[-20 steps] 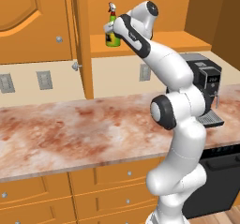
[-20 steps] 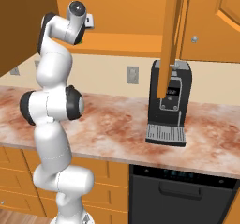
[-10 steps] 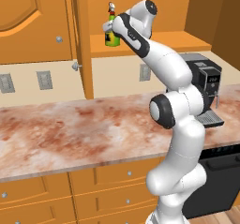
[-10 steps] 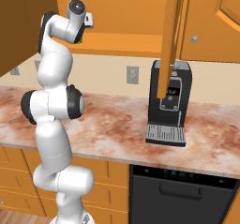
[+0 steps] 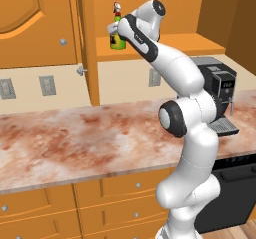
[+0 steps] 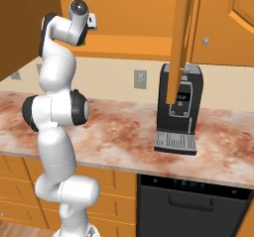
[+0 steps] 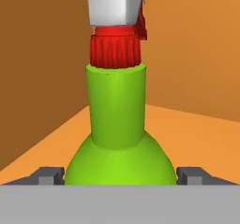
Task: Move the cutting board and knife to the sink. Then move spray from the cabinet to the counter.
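Up at the open cabinet [image 5: 150,13], the arm reaches high and the gripper [image 5: 116,30] sits at the spray [image 5: 117,33], which stands upright on the inner shelf [image 5: 200,45], close to that shelf's front edge and toward its left end, just beside the cabinet's vertical divider. In the hand view the green bottle [image 7: 117,138] rises between the two dark fingertips [image 7: 47,175], one at each side of its rounded shoulder; the fingers are spread wide, with the bottle's body filling the space between them, and whether the pads actually touch the bottle cannot be told. Above the green neck sit the red collar [image 7: 115,49] and the white trigger nozzle [image 7: 112,5]. Below, the marbled counter [image 5: 75,138] runs across the left base view over orange drawers [image 5: 120,198]. In the right base view a black coffee machine [image 6: 179,107] stands on the counter toward its back edge, right of the arm, with an open cabinet door [image 6: 182,37] hanging edge-on in front of its top. A dark dishwasher front [image 6: 193,206] sits under the counter's front edge below the coffee machine. Wall outlets [image 5: 47,85] show on the backsplash behind the counter's left part.
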